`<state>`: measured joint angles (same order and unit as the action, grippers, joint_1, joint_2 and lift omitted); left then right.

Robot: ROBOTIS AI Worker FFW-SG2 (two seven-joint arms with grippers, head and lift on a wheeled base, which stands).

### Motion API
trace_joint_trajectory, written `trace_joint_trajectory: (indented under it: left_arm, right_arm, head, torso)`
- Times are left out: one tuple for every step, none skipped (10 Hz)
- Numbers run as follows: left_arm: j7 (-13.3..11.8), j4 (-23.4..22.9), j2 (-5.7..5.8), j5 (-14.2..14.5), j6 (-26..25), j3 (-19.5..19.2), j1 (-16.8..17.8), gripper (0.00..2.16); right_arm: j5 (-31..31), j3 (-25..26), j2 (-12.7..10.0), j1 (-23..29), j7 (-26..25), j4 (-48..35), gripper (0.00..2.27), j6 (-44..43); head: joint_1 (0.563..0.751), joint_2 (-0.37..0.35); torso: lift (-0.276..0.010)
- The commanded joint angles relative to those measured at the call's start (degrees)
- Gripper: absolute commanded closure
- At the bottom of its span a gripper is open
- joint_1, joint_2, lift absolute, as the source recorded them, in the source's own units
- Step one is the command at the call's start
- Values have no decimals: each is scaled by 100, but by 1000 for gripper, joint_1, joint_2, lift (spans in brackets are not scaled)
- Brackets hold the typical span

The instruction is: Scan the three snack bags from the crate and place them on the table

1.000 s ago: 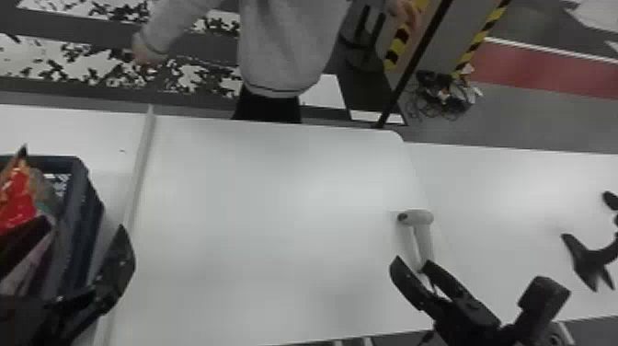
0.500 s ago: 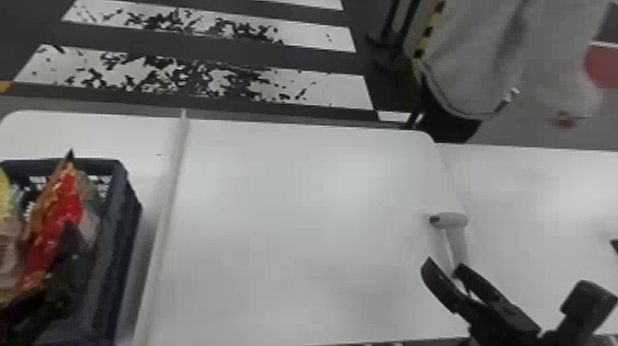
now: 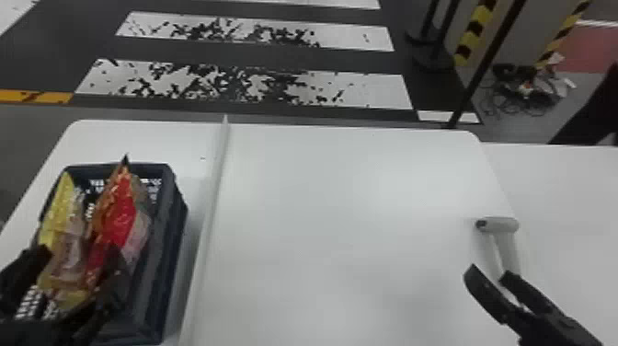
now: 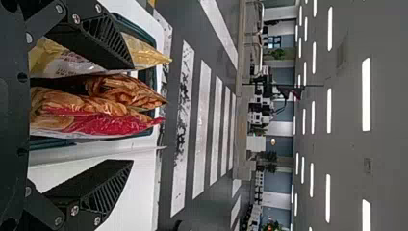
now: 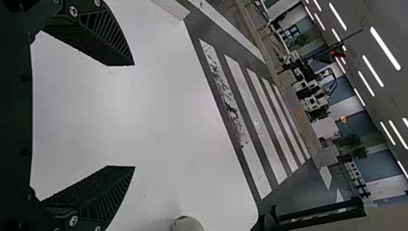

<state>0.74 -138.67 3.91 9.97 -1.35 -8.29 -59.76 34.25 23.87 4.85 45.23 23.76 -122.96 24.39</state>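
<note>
The snack bags (image 3: 120, 225) stand lengthwise in the crate (image 3: 171, 216), pointed corners up, left end effector (image 3: 80, 252) fingers apart.

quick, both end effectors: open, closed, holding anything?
Left end effector: open, at the crate, no snack bag clamped.
Right end effector: open, empty, near the scanner.

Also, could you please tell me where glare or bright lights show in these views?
Head view: soft glare on the white table; left wrist view: glints on the red snack bag, and lit ceiling lamps; right wrist view: pale sheen on the white table, more ceiling lamps.
</note>
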Motion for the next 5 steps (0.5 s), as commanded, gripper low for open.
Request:
trace_joint_trajectory:
  left_arm:
    - [-83, 288, -14, 57, 86, -6, 157, 262]
    - [-162, 402, -14, 101, 103, -6, 228, 265]
    - [-311, 490, -14, 224, 86, -15, 298, 495]
    - [-338, 499, -31, 233, 51, -15, 307, 1339]
    - [-329, 463, -40, 242, -2, -15, 307, 2044]
  right_arm:
    - [3, 13, -2, 38, 6, -35, 124, 0]
    - [3, 22, -19, 64, 6, -53, 124, 0]
    - [11, 30, -19, 91, 6, -79, 124, 0]
    - [20, 39, -19, 100, 6, -97, 124, 0]
    - [29, 48, -28, 108, 6, -114, 124, 0]
  head:
    - [695, -63]
    - [695, -63]
    - [695, -64]
    - [695, -69]
    - [695, -73]
  torso:
    - [-62]
    - [-62]
    - [-62]
    - [-62]
    - [-62]
